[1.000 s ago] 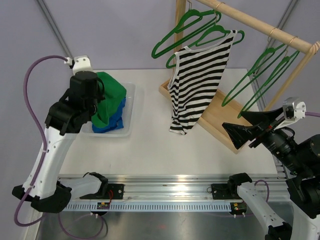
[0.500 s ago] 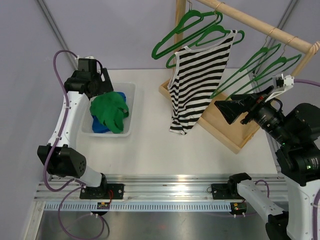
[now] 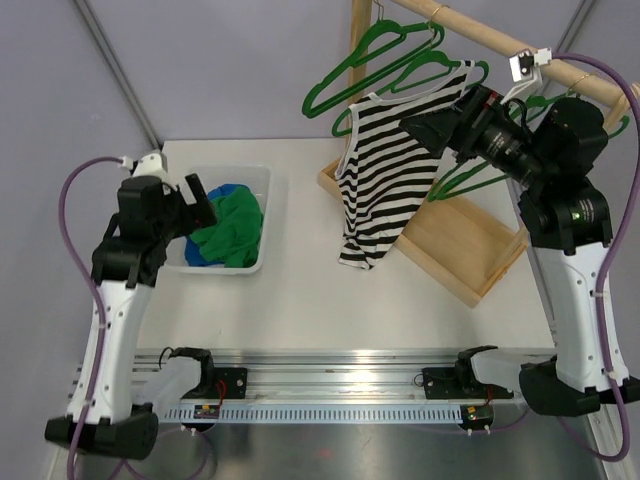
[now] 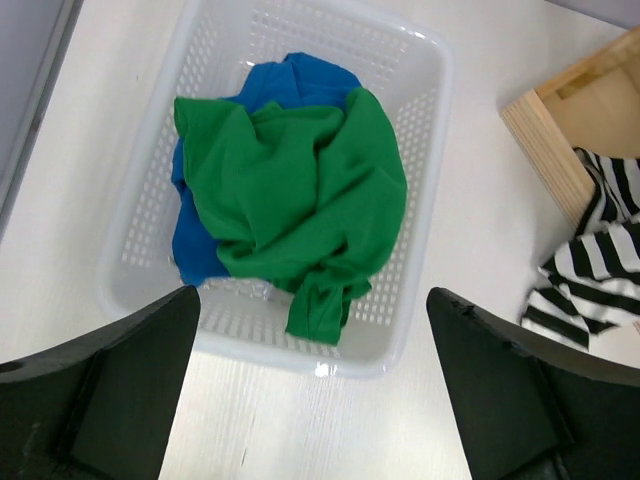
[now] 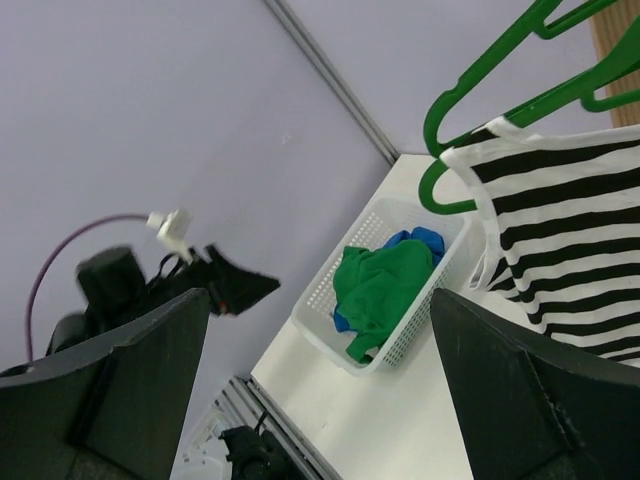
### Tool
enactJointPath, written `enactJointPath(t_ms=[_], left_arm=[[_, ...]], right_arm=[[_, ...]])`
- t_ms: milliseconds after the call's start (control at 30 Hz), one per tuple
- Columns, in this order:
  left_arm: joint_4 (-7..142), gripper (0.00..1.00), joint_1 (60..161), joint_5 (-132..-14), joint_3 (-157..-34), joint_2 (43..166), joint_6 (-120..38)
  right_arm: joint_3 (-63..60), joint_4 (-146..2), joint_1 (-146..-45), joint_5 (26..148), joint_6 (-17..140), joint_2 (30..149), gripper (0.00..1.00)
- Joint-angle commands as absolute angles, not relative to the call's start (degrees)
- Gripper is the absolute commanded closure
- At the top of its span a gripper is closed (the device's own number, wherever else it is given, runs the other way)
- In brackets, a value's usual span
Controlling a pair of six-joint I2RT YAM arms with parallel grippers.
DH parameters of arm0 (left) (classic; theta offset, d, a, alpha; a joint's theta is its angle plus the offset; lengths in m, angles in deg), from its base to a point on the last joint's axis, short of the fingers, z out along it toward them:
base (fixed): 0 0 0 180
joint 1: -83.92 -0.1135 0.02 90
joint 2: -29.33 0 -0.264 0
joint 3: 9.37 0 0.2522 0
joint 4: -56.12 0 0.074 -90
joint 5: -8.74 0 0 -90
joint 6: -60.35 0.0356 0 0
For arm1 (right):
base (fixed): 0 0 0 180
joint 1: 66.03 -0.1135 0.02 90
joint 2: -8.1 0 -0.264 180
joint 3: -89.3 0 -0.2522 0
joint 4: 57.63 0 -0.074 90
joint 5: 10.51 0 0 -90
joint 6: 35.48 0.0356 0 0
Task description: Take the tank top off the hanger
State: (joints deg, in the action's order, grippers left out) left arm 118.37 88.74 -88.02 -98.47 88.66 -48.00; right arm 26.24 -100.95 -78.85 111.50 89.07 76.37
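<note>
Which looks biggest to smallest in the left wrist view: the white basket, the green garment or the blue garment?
1. white basket
2. green garment
3. blue garment, ranked on its visible part only; the green one lies over much of it, so its full size is unsure.

No legible text, labels, brands or numbers visible anywhere.

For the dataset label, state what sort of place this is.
Likely a lab test bench staged for laundry handling: a wooden rack holding a striped tank top, and a white basket of clothes.
</note>
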Motion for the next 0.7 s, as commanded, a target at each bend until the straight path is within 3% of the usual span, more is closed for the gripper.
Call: enactJointPath(t_ms=[0,200,367,667], left_arm=[[113.9,0.01,89.4,-84.0,-89.9,79.2,-47.1],[109.4,0.01,89.6,-84.3,-80.1,65.1,-47.1],[107.9,0.01,89.7,-86.4,-75.2,63.2,-47.3],[107.1,0.01,90.0,-81.6,-73.1,64.1,-47.1]], right_arm=[[33.4,-102.9,-80.3,104.0,89.1,79.4,0.01],[45.8,-114.8,-91.7,74.7,83.8,90.2,0.01],[53.1,-117.5,-96.9,51.2,81.0,98.7,0.00],[73.8,-122.0,-97.2,39.6,76.2,116.7,0.01]])
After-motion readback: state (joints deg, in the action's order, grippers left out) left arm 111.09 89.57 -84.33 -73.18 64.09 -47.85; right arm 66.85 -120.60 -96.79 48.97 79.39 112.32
